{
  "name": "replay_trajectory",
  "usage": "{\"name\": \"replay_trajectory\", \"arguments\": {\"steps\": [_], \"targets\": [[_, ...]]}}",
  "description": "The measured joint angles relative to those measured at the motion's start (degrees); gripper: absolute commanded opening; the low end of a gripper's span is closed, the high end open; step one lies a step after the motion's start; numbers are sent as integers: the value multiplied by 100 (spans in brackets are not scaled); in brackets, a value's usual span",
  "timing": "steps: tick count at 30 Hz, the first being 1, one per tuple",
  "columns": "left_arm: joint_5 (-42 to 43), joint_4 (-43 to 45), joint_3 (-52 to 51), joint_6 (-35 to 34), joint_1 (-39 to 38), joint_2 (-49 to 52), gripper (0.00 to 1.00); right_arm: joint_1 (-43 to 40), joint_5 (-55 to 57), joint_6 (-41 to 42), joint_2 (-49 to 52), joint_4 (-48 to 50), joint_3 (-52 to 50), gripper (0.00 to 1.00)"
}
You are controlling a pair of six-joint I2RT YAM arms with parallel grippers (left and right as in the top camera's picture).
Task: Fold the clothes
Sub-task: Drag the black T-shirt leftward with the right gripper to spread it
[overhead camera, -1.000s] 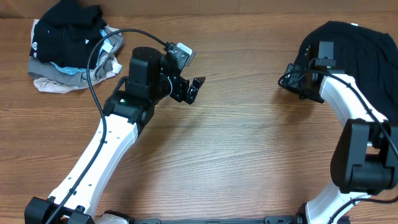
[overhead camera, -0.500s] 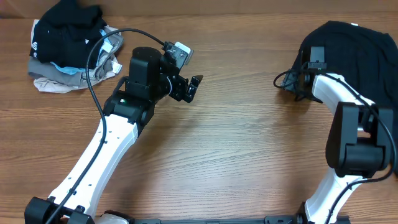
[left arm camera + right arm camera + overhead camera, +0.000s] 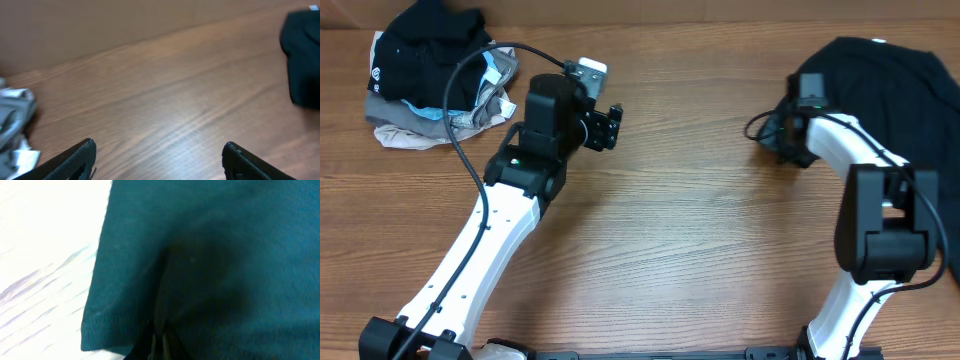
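Observation:
A dark teal-black garment (image 3: pixel 900 90) lies spread at the table's back right; it also shows at the right edge of the left wrist view (image 3: pixel 302 60). My right gripper (image 3: pixel 792 120) sits at the garment's left edge. In the right wrist view the fabric (image 3: pixel 225 255) fills most of the frame, and my right gripper (image 3: pixel 161 335) is shut, pinching a fold near the hem. My left gripper (image 3: pixel 605 125) hovers over bare wood left of centre. It is open (image 3: pixel 157 147), with nothing between its fingers.
A heap of mixed clothes (image 3: pixel 430 75), black, grey and light blue, sits at the back left corner. Its grey edge (image 3: pixel 12 120) shows at the left of the left wrist view. A black cable (image 3: pixel 470 90) loops over that heap. A brown wall (image 3: pixel 125 20) backs the table.
My right gripper has closed on the dark garment's left edge and shifted slightly left. My left gripper has swung back and to the left, its fingers narrowing a little.

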Motion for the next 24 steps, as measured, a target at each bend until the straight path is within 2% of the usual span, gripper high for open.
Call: {"name": "replay_trajectory", "arguments": {"steps": [7, 11, 16, 17, 18, 24], "targets": [[-229, 79, 0, -188, 457, 0, 85, 1331, -332, 2, 129, -1051, 658, 4], [-267, 63, 0, -271, 682, 2, 85, 2164, -643, 20, 140, -1080, 1093, 5], [-269, -39, 0, -400, 992, 2, 90, 3056, -1032, 199, 140, -938, 1384, 13], [-269, -61, 0, -417, 1080, 2, 90, 3195, -1117, 223, 140, -942, 1401, 19], [-269, -101, 2, -433, 1167, 2, 91, 3375, -1281, 280, 140, -964, 1414, 32], [-308, -321, 4, -514, 1364, 0, 97, 3501, -1661, 350, 136, -1779, 1790, 52]]}}
